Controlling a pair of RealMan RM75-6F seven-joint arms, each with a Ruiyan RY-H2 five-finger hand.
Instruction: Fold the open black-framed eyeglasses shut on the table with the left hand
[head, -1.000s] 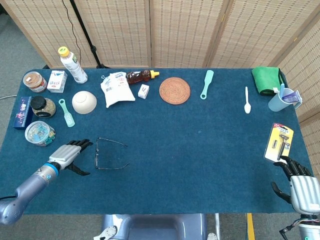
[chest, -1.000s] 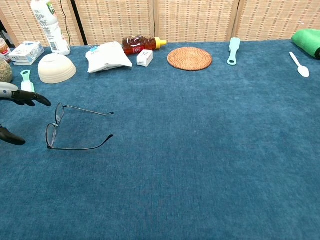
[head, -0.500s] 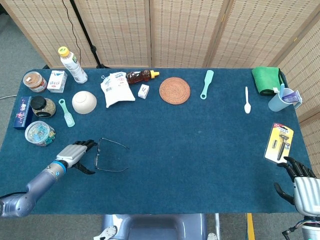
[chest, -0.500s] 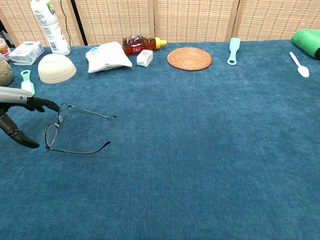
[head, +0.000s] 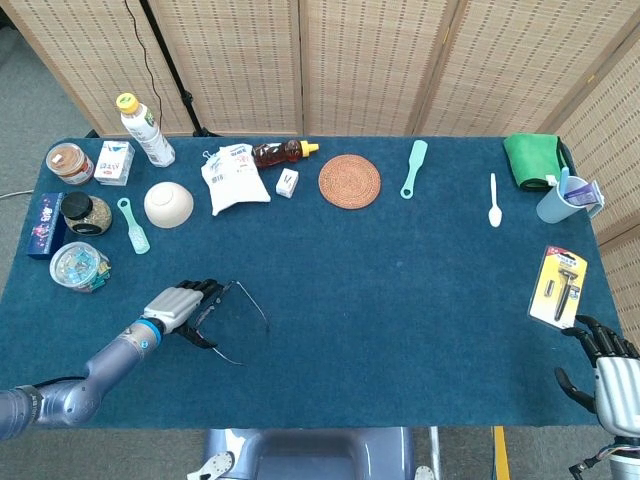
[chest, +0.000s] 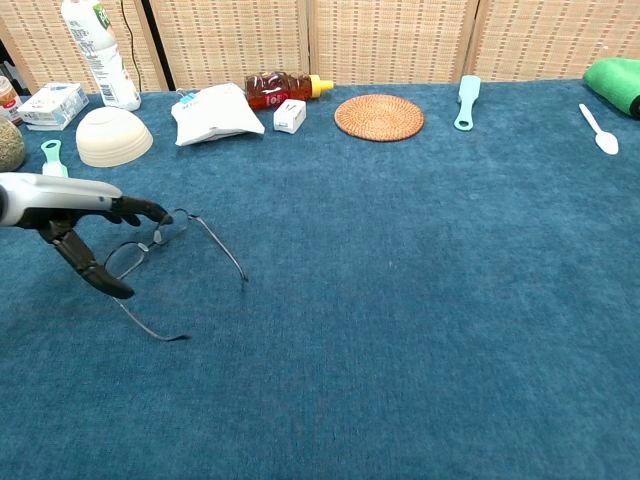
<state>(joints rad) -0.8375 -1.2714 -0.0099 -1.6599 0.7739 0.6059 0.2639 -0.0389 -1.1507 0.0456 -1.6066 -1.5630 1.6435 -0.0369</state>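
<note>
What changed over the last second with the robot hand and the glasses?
The left robot hand moved right onto the glasses, its fingers now at the lens frame, and pushed them: the glasses slid right and turned, temples now pointing toward the near edge. Temples are still open. The right robot hand and the bowl and other items at the back stayed put.

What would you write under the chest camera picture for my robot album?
The left hand touches the front of the open black glasses on the blue table.
</note>
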